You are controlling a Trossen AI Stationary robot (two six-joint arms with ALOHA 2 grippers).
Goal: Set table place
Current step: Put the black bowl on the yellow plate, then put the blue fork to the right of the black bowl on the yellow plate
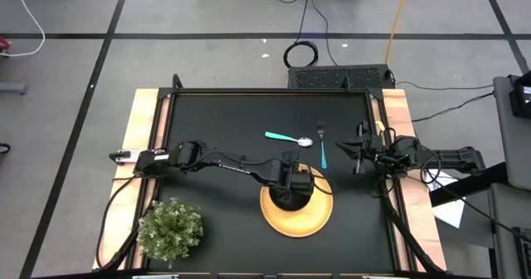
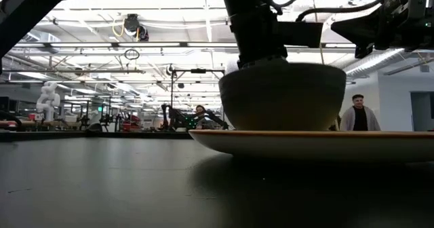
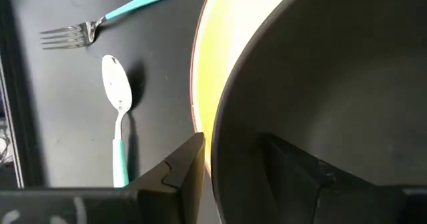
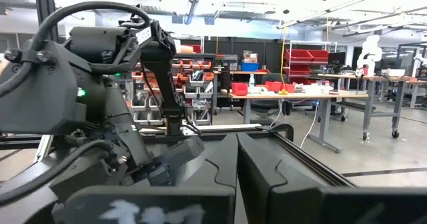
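Black bowl (image 1: 292, 189) sits on the yellow plate (image 1: 319, 217) near the table's (image 1: 216, 121) middle front; the left gripper (image 3: 233, 161) straddles its rim, fingers parted, not pinching. Rigid and smooth, it looks slippery; the rim is the handhold. Farther right, the right gripper (image 1: 353, 150) waits pressed together.

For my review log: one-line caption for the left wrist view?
Left hand straddling the black bowl rim on the yellow plate, fork and spoon alongside.

Grey floor (image 1: 66, 105), workbenches (image 4: 300, 94), red bins (image 4: 307, 56).
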